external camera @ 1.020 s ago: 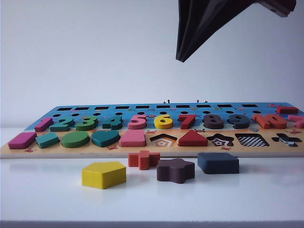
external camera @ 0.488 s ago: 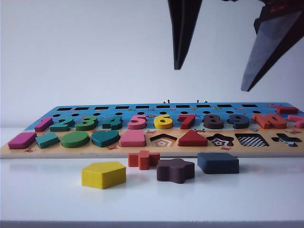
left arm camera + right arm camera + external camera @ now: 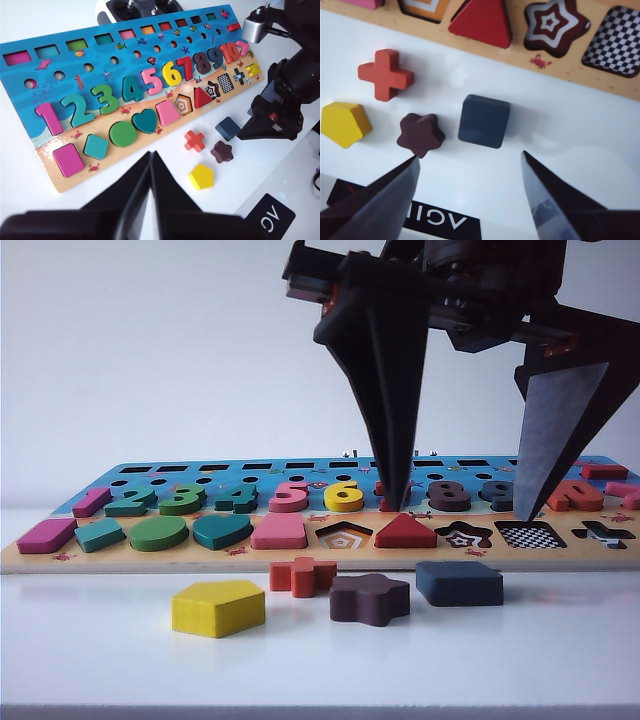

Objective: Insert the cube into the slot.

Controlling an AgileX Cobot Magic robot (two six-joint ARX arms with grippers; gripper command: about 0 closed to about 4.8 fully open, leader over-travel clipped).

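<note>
The cube (image 3: 459, 583) is a flat navy block lying on the white table just in front of the puzzle board (image 3: 150, 562). It also shows in both wrist views (image 3: 228, 128) (image 3: 484, 121). The slot (image 3: 530, 535), a square recess with a checkered floor (image 3: 615, 42), is empty and sits behind and to the right of the cube. My right gripper (image 3: 456, 512) hangs open a little above the cube, its fingers spread wider than the block and holding nothing (image 3: 470, 156). My left gripper (image 3: 151, 154) is shut and empty, high above the table and away from the pieces.
A yellow pentagon (image 3: 218, 607), a red cross (image 3: 302, 576) and a dark brown star (image 3: 369, 598) lie loose to the left of the cube. Star and pentagon recesses are open on the board. A black label with white letters (image 3: 435, 220) lies near the table's front edge.
The right gripper has gone from shut to wide open and has come down from the top of the exterior view to just above the cube. The pieces have not moved.
</note>
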